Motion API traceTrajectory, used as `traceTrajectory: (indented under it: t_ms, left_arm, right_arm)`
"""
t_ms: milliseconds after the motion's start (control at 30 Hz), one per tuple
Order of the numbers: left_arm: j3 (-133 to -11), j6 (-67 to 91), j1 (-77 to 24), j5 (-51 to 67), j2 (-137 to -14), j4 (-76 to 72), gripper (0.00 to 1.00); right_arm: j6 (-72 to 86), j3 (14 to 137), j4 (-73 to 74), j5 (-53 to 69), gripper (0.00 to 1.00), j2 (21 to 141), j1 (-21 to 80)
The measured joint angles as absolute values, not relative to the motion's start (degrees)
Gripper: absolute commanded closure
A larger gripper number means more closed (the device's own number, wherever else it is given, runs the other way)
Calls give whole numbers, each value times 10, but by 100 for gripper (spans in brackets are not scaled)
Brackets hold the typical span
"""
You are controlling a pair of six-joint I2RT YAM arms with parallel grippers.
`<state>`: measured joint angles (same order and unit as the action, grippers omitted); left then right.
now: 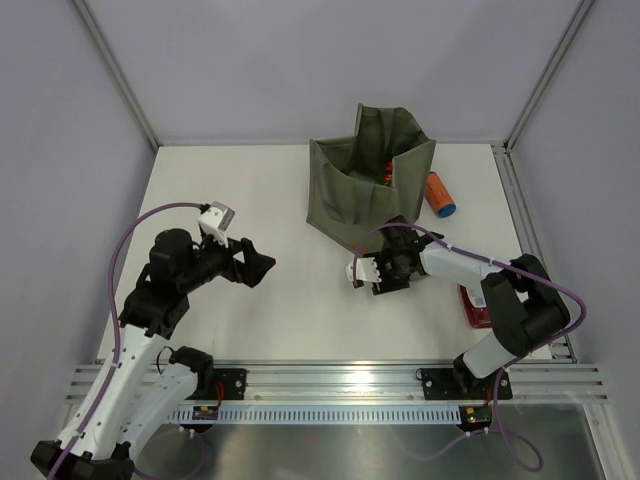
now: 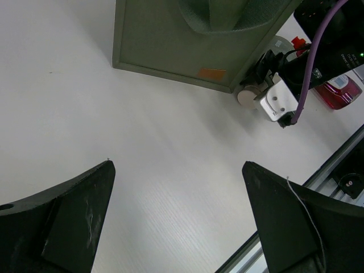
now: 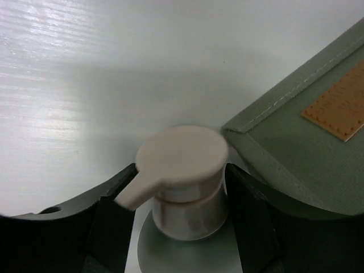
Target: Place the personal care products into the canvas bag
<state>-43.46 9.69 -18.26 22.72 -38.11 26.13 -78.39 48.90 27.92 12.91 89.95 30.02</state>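
Observation:
The olive canvas bag (image 1: 365, 190) stands open at the back middle of the table, with something orange inside. My right gripper (image 1: 392, 262) is by its near corner, closing on the grey-green bottle with a beige pump (image 3: 182, 165); the fingers (image 3: 250, 216) flank its shoulder. The bag's corner and orange mark (image 3: 335, 108) are just to the right. The pump also shows in the left wrist view (image 2: 247, 96). An orange bottle with a blue cap (image 1: 440, 195) lies right of the bag. A dark red bottle (image 1: 473, 306) lies under my right arm. My left gripper (image 1: 262, 265) is open and empty above bare table (image 2: 179, 170).
The metal rail (image 1: 340, 385) runs along the table's front edge. Grey walls close in the back and sides. The right arm's purple cable (image 2: 310, 62) hangs near the bag's corner.

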Motion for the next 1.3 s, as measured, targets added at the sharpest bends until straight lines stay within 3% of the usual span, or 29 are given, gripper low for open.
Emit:
traceTrajectory:
  t_ms: [100, 200, 300, 700, 1067, 1300]
  left_arm:
    - [-435, 97, -183, 227, -381, 261, 1]
    - [-435, 97, -183, 227, -381, 262, 1]
    - [-435, 97, -183, 227, -381, 262, 1]
    - [-435, 102, -183, 228, -384, 265, 1]
    - [-419, 150, -183, 314, -383, 216, 1]
    - [-415, 166, -183, 334, -384, 202, 1]
  right_arm:
    - [-787, 493, 273, 125, 68, 904, 307]
    - [-774, 495, 276, 128, 78, 905, 309]
    - [-760, 495, 281, 133, 100, 899, 309]
    - [-618, 492, 353, 274, 100, 732, 309]
    - [-524, 493, 349, 366, 100, 708, 304]
    - [-464, 536, 363, 462, 100, 696, 242]
